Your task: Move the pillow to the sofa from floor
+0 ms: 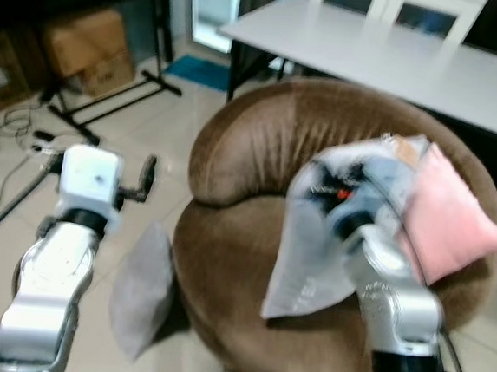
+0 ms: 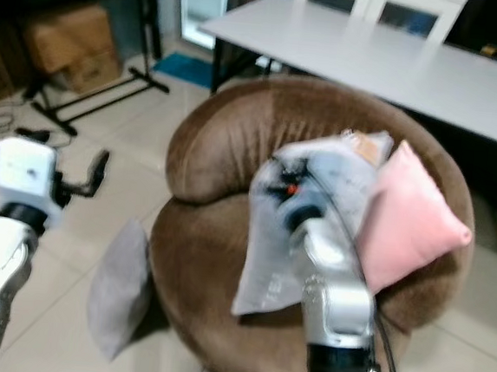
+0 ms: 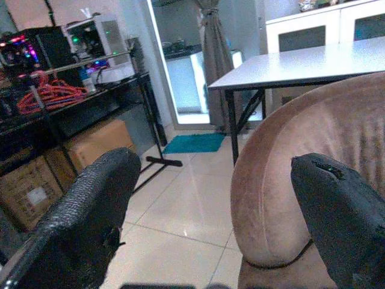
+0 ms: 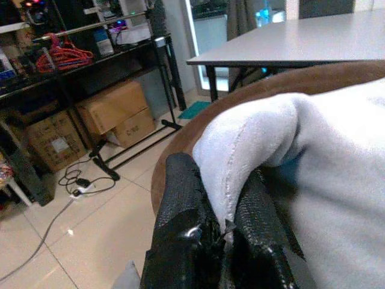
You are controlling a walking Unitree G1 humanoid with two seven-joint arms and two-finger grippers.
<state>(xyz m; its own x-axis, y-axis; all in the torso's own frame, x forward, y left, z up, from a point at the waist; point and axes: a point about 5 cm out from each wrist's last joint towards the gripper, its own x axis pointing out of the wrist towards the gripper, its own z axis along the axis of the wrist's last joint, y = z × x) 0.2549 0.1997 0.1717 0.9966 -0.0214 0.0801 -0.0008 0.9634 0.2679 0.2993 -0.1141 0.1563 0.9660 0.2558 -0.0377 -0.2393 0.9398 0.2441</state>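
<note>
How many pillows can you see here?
3. A pink pillow leans on the sofa's right side, a light grey one is pinched in the right gripper over the seat, and a darker grey one lies on the floor by the sofa.

Both arms are silver, rounded metal segments joined by black rings, and a thin black cable runs beside the right arm's lower black band. Behind the left gripper (image 3: 210, 217) sits a boxy white wrist block. The fingers (image 4: 180, 241) of the right gripper (image 4: 219, 238) are long, black and finely textured.
</note>
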